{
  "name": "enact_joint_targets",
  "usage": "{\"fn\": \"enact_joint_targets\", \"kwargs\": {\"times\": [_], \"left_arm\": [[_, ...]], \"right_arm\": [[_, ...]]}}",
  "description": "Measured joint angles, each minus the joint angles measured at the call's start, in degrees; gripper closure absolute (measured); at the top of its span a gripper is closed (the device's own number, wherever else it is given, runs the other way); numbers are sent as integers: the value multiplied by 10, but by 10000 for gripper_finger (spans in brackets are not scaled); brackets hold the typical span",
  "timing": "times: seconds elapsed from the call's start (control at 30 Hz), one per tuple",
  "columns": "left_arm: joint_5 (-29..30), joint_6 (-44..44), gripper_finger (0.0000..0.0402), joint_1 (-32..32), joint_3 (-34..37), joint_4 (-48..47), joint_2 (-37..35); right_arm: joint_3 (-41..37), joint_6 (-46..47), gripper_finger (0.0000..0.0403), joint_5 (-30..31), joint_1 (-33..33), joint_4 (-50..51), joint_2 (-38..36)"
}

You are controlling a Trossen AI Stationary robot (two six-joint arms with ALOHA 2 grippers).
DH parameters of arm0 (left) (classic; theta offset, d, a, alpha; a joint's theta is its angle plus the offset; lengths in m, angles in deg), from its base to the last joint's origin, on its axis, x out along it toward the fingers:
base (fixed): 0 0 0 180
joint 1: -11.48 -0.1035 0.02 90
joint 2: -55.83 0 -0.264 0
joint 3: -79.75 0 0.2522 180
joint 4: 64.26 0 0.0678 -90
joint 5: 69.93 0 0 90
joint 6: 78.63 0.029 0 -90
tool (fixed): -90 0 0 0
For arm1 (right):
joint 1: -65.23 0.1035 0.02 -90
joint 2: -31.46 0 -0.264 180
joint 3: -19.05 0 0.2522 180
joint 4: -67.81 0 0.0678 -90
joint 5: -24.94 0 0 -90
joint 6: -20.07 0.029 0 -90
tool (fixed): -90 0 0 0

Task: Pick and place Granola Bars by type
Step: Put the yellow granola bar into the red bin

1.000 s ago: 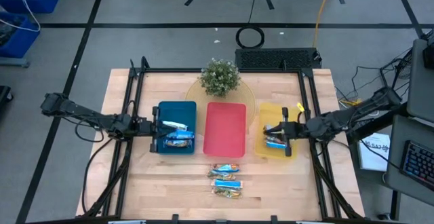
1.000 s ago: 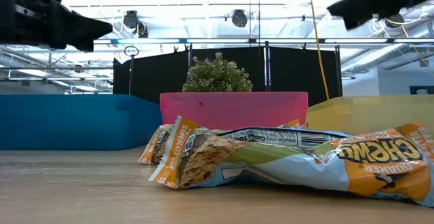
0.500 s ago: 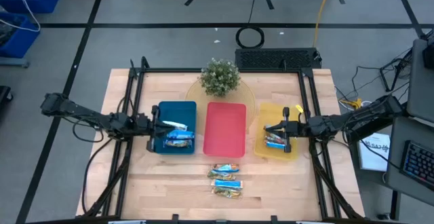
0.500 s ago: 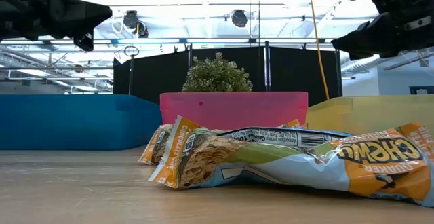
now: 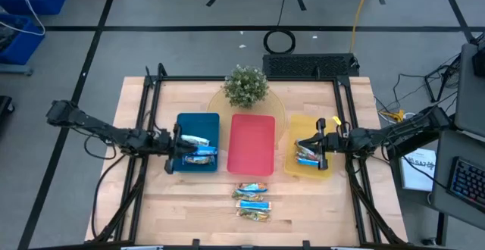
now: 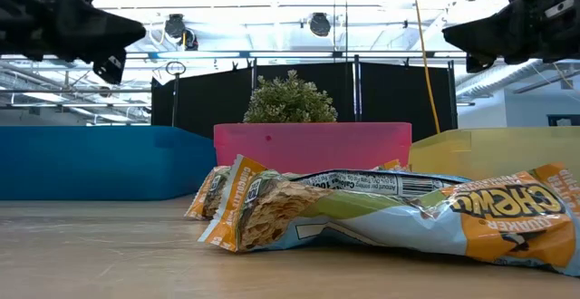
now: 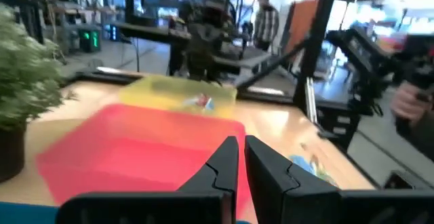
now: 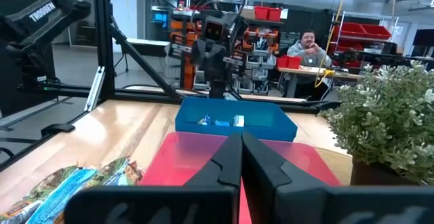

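Four granola bars (image 5: 251, 201) lie side by side on the table near its near edge; in the low view they (image 6: 381, 208) fill the foreground. Three more bars (image 5: 198, 150) lie in the blue tray (image 5: 182, 123), and others (image 5: 306, 157) in the yellow tray (image 5: 303, 125). The red tray (image 5: 251, 142) between them holds nothing. My left gripper (image 5: 173, 147) hangs shut above the blue tray's left edge, holding nothing (image 7: 241, 157). My right gripper (image 5: 317, 145) hangs shut above the yellow tray, also holding nothing (image 8: 241, 149).
A potted plant (image 5: 246, 85) stands behind the red tray at the far side. Black frame rails (image 5: 151, 91) run along the table's left and right sides. Bare wood shows on either side of the four loose bars. A person (image 8: 308, 47) sits in the room beyond.
My left gripper has barely shifted. My right gripper has come lower over the yellow tray. No bar has moved.
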Motion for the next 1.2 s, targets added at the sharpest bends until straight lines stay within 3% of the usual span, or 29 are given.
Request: {"fn": "enact_joint_targets", "kwargs": {"times": [0.17, 0.37, 0.5, 0.67, 0.8, 0.93, 1.13, 1.2], "left_arm": [[88, 37, 370, 41, -86, -15, 85], [88, 41, 359, 44, -240, -170, 220], [56, 11, 304, 61, -336, -240, 338], [31, -53, 212, 90, -435, -257, 473], [14, -30, 160, 116, -509, -259, 576], [20, 0, 136, 138, -591, -269, 670], [50, -78, 131, 133, -721, -375, 763], [32, -87, 131, 130, -752, -411, 788]], "right_arm": [[-1, -1, 402, 0, 0, 1, 0], [-1, -15, 402, 0, 0, 1, 0], [-1, -14, 402, 0, 0, 10, 0], [-2, -29, 401, 0, 0, 19, 1], [-2, -40, 402, 0, 0, 8, 1], [-2, -30, 401, 0, 0, 5, 1], [-2, -29, 402, 0, 0, -1, 1], [-2, -29, 401, 0, 0, -2, 1]]}}
